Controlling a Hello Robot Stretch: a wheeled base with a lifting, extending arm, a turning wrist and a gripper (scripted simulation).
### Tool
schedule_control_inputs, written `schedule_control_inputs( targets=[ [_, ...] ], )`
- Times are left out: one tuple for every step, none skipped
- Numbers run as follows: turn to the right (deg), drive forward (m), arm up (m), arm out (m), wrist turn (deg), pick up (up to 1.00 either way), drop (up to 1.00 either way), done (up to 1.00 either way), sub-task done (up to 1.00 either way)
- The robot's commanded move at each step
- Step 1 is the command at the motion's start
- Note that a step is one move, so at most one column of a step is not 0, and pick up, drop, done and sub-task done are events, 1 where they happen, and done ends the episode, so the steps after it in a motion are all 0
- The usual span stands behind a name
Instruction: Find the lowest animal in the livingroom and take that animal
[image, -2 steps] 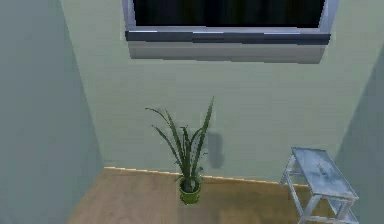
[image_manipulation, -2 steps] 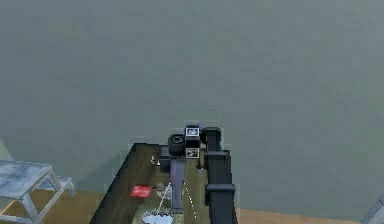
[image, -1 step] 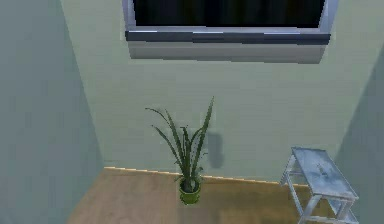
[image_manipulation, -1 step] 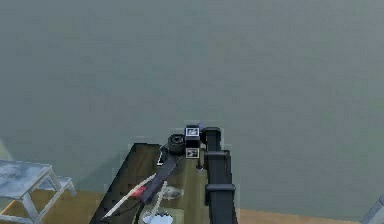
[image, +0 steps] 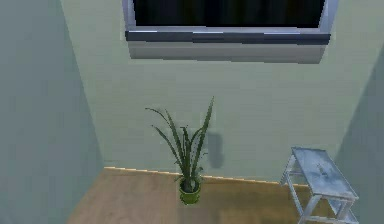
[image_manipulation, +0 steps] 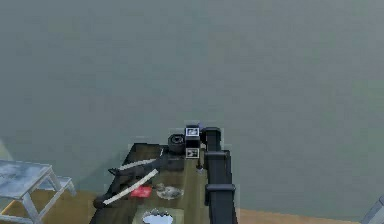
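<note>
Marks: two white squares (image_manipulation: 192, 132) at the arm's end bear black marks, too small to read
Walls: in the forward view two pale green walls meet in a corner at 11 o'clock, with a dark window (image: 228, 14) at 12
Floor: a bare strip of wood floor (image: 130, 195) lies at 7 o'clock, between the left wall and the plant
Plant: a potted plant (image: 189, 160) stands at 6 o'clock, near the far wall
Step stool: a whitish-blue step stool (image: 318, 172) sits at 4 o'clock, close to the right wall
Table: in the arm side view a dark table (image_manipulation: 188, 205) runs from 6 o'clock out to a plain wall
Items: a red thing (image_manipulation: 143, 190) and a round disc (image_manipulation: 158, 215) lie on it
Arm: the arm (image_manipulation: 220, 185) rises from 6 o'clock along the table's right side
Gripper: the gripper (image_manipulation: 140, 164) points toward 9 o'clock with the tabletop behind it, so I cannot tell whether it holds anything
Animal: I cannot tell where it is
</note>
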Motion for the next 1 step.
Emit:
schedule_control_inputs(
  targets=[
    [0.0, 0.00, 0.00, 0.00, 45.0, 0.00, 0.00, 0.00, 0.00]
  ],
)
